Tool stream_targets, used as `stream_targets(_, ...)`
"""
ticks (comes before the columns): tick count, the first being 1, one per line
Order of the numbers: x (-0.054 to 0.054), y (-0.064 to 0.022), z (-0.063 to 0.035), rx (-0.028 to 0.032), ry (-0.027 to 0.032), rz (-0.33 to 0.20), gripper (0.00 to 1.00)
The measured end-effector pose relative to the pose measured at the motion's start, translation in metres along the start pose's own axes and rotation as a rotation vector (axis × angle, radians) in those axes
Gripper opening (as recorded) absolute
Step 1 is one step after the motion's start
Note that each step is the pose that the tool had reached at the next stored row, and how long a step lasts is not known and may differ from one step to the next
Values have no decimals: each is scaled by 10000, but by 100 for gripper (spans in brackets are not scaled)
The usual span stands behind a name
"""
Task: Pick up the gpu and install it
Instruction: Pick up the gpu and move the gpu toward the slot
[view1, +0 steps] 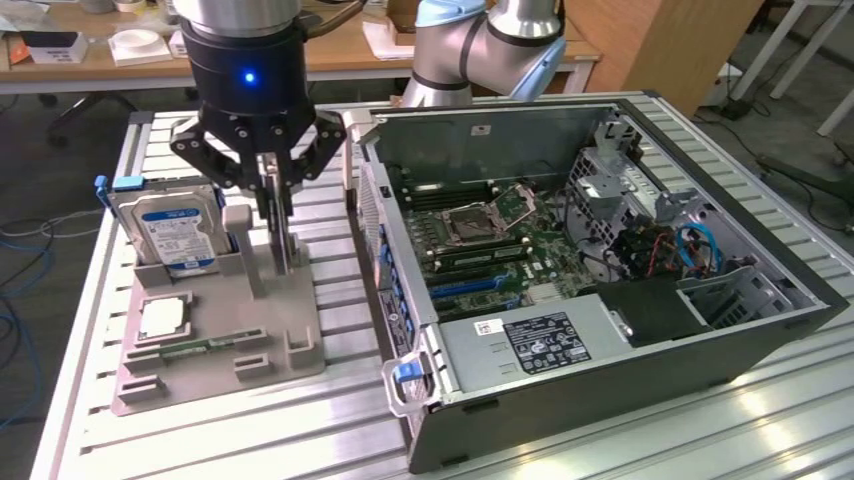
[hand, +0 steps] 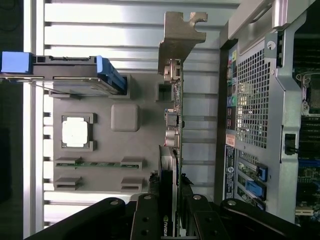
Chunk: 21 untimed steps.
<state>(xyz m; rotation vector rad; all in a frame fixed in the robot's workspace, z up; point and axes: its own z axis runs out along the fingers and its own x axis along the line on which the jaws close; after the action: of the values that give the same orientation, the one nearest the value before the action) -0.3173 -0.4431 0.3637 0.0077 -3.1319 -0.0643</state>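
Silver bracket and green board edge are marking out the gpu (view1: 276, 235), which is standing upright on its long edge at the grey holder tray (view1: 200, 385). The tray is sitting on the slatted aluminium table (view1: 267, 440), and the card is standing between the blue-labelled hard drive (view1: 167, 225) and the open computer case (view1: 747, 310). The claw (view1: 274, 190) is reaching straight down and clamping the card's top edge, one finger on each face. In the wrist view the claw (hand: 172, 217) is pinching the gpu (hand: 176, 125) while the bracket (hand: 182, 40) is sticking out well beyond the fingers. Whether the lower edge is sitting in the tray's slot or hanging just clear of it, I cannot tell.

Several risks are showing:
- **Tilting:** the hold is narrow and on a thin board. With so much card reaching past the fingers, the bracket end is likely to sag or swing and throw off the alignment.
- **Snagging on the tray:** a tilted card is liable to bind in the slot and drag the tray, upsetting the CPU (view1: 163, 315) and the RAM stick (view1: 200, 347) lying in it.
- **Clearance to the hard drive:** the claw's outer links are hanging near the drive's top, so a sideways drift risks a knock.
- **Catching on the case:** the bracket's hooked tip is facing the case's rear wall (hand: 250, 100) and could catch there.
- **Seating:** a crooked card pushed onto the motherboard (view1: 494, 250) risks bending contacts.
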Motion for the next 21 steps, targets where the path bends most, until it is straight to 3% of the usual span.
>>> stream_targets(21, 1, 5, -130, 0, 0, 0, 26)
